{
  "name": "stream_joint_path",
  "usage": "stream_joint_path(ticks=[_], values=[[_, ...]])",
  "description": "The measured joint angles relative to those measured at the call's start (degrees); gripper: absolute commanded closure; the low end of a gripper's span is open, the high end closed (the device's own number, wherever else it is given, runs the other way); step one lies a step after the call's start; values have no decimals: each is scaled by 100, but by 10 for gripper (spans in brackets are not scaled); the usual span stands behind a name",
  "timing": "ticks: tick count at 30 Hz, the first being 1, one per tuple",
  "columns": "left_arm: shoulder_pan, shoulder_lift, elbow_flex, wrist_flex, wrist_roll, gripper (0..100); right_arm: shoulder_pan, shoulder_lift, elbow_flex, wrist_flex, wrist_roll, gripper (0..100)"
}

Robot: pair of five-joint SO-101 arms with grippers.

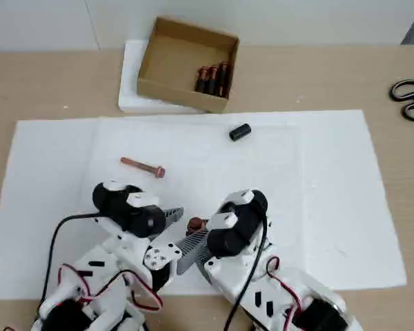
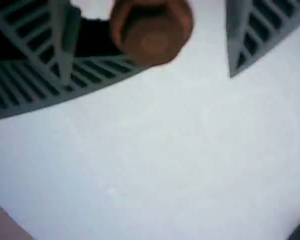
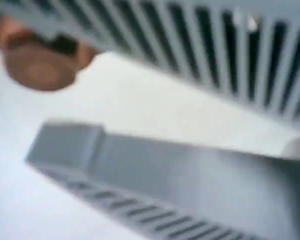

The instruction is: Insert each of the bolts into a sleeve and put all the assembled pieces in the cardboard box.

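Mid-insertion: bolt head point(image 1: 194, 223) between parted left gripper point(image 2: 147, 75) jaws; right gripper point(image 1: 195, 238) hold, cannot tell. Next: seat fully, then carry to cardboard box point(image 1: 179, 94).

Two bolts point(image 1: 143, 166) point(image 1: 194, 223), one loose sleeve point(image 1: 240, 132), three assembled pieces point(image 1: 214, 79) (inside one cardboard box point(image 1: 179, 94)).

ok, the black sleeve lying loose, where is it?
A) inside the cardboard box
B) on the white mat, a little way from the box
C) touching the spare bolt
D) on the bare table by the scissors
B: the high view shows the black sleeve lying on the white mat, outside the cardboard box and well apart from the scissors and the spare bolt.
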Motion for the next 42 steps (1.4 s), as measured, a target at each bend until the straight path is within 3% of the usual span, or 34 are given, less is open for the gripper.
stream_joint_path(ticks=[8, 12, 18, 24, 28, 36, 42], values=[[-44, 0, -97, 26, -97, 804, 9, 0, -9, 0, 0, 996], [-158, 9, -448, 35, 44, 806, 396, -9, -18, -9, 0, 996], [-1468, 563, -941, -413, 220, 808, 853, -9, 9, -9, 0, 995], [-2549, 2101, -1890, -607, 422, 856, 1275, -9, 132, -9, 0, 995], [-2848, 2963, -2435, -624, 712, 1000, 1653, -9, 132, -9, 0, 995], [-3270, 3921, -3112, -475, 747, 994, 2347, 475, 123, -176, 70, 995], [-3341, 4149, -3393, -316, 624, 994, 2778, 1969, -598, -958, 70, 995]])
